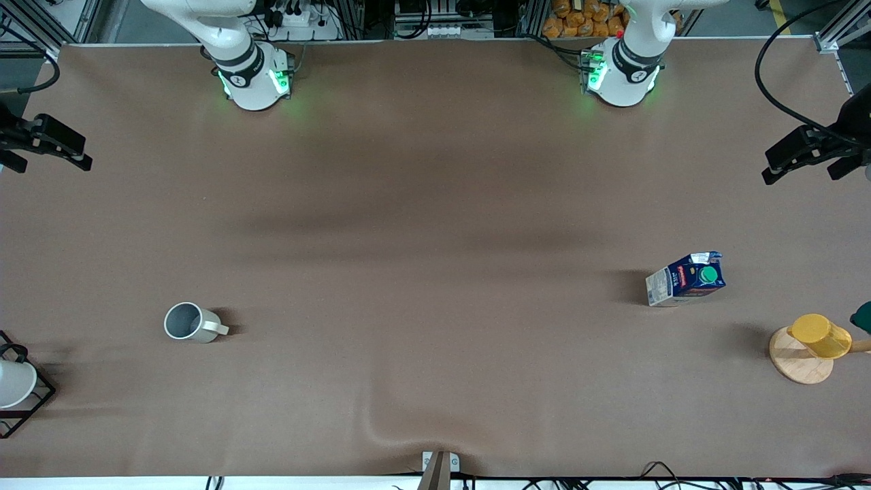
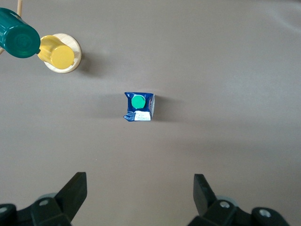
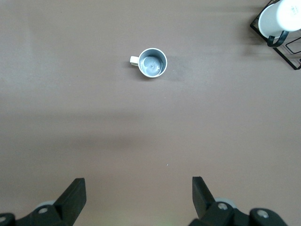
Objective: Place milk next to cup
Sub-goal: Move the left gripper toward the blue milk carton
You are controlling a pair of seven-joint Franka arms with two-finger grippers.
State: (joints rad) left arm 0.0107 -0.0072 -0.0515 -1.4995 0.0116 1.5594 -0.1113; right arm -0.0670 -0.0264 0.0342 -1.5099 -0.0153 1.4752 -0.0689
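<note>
Front view: milk [image 1: 687, 279] and cup [image 1: 191, 322] stand well apart on the counter [image 1: 435, 204]. Left wrist view: left tool [image 2: 140, 197] — spread, empty — over the milk [image 2: 139, 107], suggesting a grasp. Right wrist view: right tool [image 3: 139, 197], spread, waits over the cup [image 3: 151, 62].

Glossy printed carton milk [image 1: 687, 279], smooth glazed cup [image 1: 188, 322], matt brown table cover [image 1: 422, 204]

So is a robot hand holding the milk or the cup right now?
No, nothing is held. The left gripper is open over the milk carton, and the right gripper is open over the mug.
</note>
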